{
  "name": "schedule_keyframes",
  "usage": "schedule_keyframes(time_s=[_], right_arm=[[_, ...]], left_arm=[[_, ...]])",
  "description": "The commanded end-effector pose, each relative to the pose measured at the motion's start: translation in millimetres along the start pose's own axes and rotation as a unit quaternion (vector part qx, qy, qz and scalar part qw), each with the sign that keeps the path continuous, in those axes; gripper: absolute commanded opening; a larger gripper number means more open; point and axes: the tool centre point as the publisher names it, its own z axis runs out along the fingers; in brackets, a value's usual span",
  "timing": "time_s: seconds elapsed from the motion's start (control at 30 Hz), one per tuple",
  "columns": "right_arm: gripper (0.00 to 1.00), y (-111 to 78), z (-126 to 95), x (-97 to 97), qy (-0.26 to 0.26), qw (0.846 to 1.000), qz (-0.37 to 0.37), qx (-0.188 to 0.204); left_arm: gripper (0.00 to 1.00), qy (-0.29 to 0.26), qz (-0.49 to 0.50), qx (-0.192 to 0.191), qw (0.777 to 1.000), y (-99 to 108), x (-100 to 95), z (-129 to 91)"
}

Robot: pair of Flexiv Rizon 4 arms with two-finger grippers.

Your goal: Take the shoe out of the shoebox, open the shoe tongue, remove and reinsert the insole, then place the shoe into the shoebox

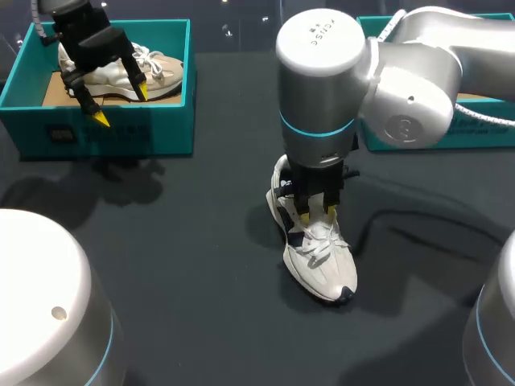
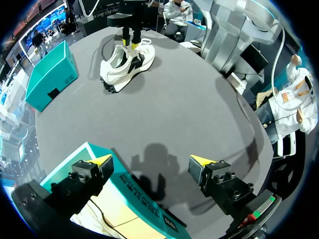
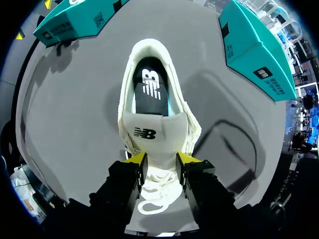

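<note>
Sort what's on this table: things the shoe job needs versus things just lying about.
Job in hand:
white shoe
its tongue, clamped in the right gripper
dark insole inside it
probably the right teal shoebox

Lying about, as far as I can judge:
beige shoe in the left teal shoebox
left gripper, open above that box

The table is viewed from above and behind; the shoe is shared by all views, closest from the right wrist.
</note>
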Motion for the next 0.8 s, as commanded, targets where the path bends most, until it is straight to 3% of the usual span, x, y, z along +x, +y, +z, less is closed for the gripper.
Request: schedule_keyframes(time_s=[0.03, 0.57, 0.8], right_arm=[[0.36, 3.4, 8, 1.8, 0.003, 1.0, 0.006, 0.014], [0.26, 3.3, -13, 13.4, -0.028, 1.0, 0.0, -0.007], [0.25, 10.3, -2, 6.3, -0.03, 1.0, 0.003, -0.004]], left_arm=[[1.0, 0.001, 0.0, -0.001, 1.0, 0, 0.2, -1], [1.0, 0.001, 0.0, -0.001, 1.0, 0, 0.2, -1], [1.0, 0.001, 0.0, -0.001, 1.0, 0, 0.2, -1]])
